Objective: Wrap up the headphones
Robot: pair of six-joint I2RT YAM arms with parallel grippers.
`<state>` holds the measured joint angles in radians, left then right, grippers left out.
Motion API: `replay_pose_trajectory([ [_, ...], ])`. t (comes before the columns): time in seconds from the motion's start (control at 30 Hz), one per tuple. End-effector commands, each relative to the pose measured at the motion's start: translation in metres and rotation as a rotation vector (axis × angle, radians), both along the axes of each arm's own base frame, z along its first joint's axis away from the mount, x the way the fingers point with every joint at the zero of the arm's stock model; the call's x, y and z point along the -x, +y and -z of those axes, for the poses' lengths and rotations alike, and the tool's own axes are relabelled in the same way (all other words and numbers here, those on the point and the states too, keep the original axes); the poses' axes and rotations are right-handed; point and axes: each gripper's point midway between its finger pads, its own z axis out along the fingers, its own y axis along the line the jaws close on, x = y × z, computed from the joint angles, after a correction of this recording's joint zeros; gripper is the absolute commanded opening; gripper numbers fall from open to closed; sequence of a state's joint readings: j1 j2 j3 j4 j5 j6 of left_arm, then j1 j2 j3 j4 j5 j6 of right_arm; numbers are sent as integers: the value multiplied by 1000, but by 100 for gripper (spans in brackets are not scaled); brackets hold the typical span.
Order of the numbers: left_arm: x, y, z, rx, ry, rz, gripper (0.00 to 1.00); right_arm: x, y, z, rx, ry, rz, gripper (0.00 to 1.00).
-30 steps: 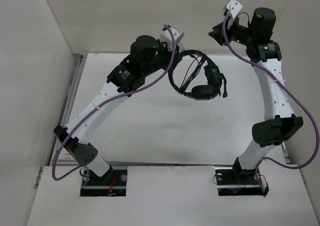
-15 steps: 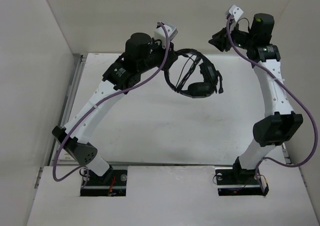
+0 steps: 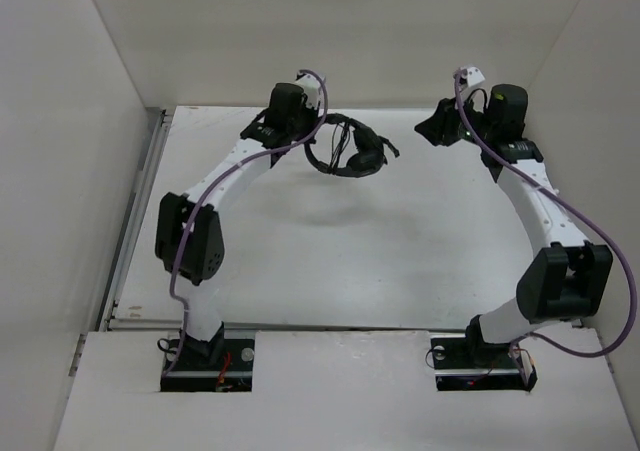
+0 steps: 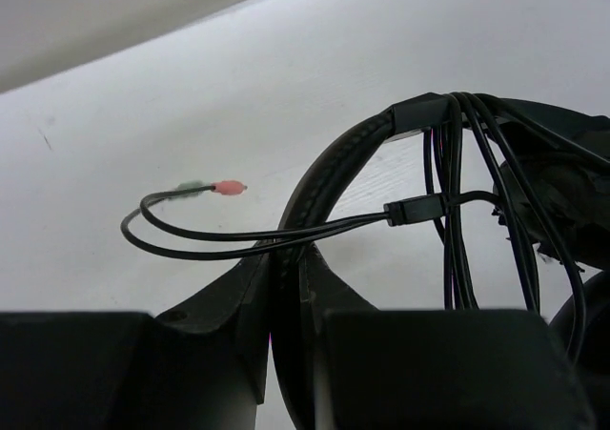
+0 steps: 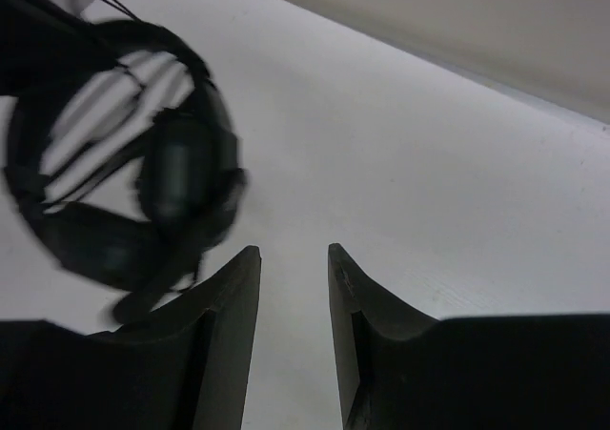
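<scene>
The black headphones (image 3: 350, 151) hang in the air above the far middle of the white table, with the thin black cord wound in several turns across the headband. My left gripper (image 3: 318, 139) is shut on the headband (image 4: 329, 177). In the left wrist view a loose cord loop ends in a reddish plug (image 4: 227, 187) beside a greenish one. My right gripper (image 3: 428, 131) is open and empty, raised to the right of the headphones and apart from them. In the right wrist view the headphones (image 5: 143, 192) show blurred, left of my open gripper (image 5: 294, 251).
White walls close in the table (image 3: 330, 261) on the left, back and right. A metal rail (image 3: 140, 201) runs along the table's left edge. Purple cables trail along both arms.
My left arm has swung back and down toward the far middle, carrying the headphones left and farther away. My right gripper has come lower and slightly left.
</scene>
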<state>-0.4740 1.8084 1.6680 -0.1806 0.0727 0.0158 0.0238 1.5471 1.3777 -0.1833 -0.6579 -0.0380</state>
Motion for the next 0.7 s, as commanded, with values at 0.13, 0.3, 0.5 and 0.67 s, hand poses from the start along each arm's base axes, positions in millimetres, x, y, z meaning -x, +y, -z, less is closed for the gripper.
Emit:
replay_pose_trajectory([
  [0.13, -74, -6, 32, 88, -67, -138, 0, 30, 18, -69, -39, -188, -12, 41],
  [0.3, -95, -8, 71, 67, -35, -177, 1, 34, 12, -59, -17, -168, 4, 42],
  [0.5, -98, -9, 103, 48, 11, -188, 1, 33, 3, -53, -13, -154, 25, 43],
  [0.67, -97, -3, 130, -6, 38, -204, 8, 32, 1, -53, -12, -152, 26, 43],
])
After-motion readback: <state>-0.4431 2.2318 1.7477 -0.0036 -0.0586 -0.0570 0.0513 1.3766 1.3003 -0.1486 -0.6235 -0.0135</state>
